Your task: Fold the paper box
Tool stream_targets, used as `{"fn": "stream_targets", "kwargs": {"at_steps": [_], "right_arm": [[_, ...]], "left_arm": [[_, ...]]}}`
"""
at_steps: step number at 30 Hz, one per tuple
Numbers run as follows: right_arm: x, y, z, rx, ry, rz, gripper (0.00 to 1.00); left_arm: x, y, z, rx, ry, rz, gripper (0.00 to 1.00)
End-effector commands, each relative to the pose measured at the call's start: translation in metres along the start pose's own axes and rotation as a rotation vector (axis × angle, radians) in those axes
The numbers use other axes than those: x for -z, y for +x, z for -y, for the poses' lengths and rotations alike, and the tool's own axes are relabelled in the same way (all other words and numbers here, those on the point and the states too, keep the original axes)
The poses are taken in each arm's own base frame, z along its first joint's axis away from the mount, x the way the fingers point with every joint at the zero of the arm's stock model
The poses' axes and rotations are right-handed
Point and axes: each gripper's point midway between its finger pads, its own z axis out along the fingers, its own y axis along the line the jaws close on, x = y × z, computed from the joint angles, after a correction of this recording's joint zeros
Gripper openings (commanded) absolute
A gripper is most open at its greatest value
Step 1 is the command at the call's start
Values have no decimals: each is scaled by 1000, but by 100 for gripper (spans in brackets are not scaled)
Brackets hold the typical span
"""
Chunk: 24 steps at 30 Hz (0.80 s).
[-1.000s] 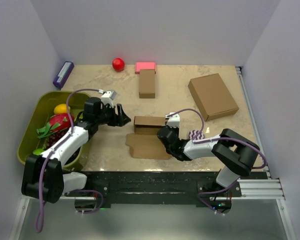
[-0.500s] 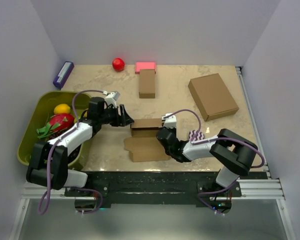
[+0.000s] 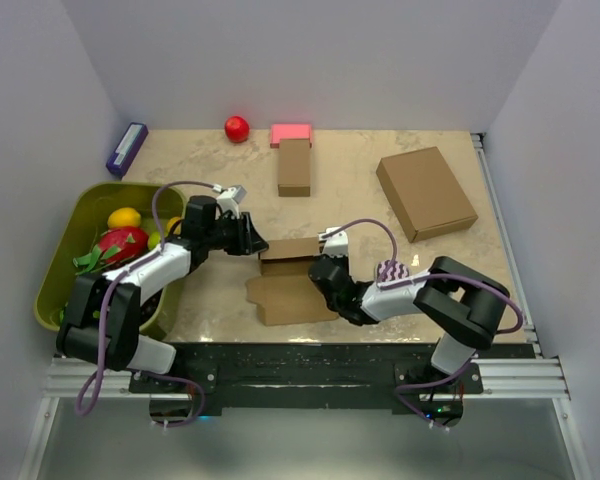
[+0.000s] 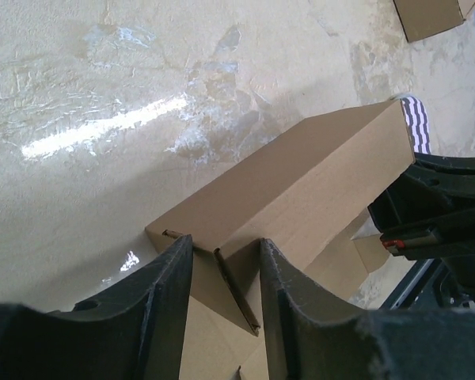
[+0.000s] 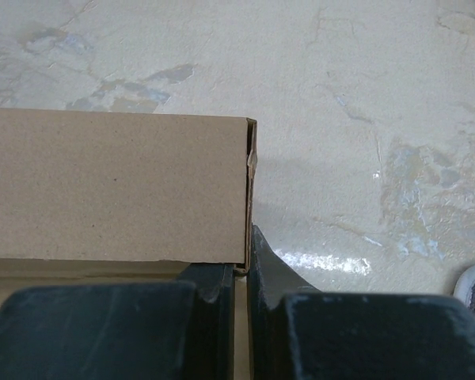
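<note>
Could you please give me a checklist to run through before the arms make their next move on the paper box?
1. Grip: right claw pinches the paper box at its right end: ok.
2. Placement: left claw straddles the left corner: ok, though it is open and not gripping.
3. Rear wall stands upright: ok.
4. Front panel folded up: not ok, it lies flat on the table.
5. Left end flap tucked in: cannot tell.

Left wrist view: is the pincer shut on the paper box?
No, the left pincer stands open, with a corner of the paper box in its gap.
</note>
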Motion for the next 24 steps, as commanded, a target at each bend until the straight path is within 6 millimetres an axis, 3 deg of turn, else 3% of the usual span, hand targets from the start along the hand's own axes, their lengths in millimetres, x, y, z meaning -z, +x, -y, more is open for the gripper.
{"fn": "stream_targets", "kwargs": {"at_steps": [1,10,18,24], "right_arm": [[1,28,1,58,30,-97,0],[-2,35,23,11,245,-136,0],[-5,41,30,-35,318,-129,0],[-8,53,48,-53,381,-157,0]], "left_arm": [[-8,15,10,-33,10,-58,34],[-13,25,17,-49,18,-87,28],[-12,26,20,-57,23,-86,26],[-13,29,22,-59,24,-94,26]]}}
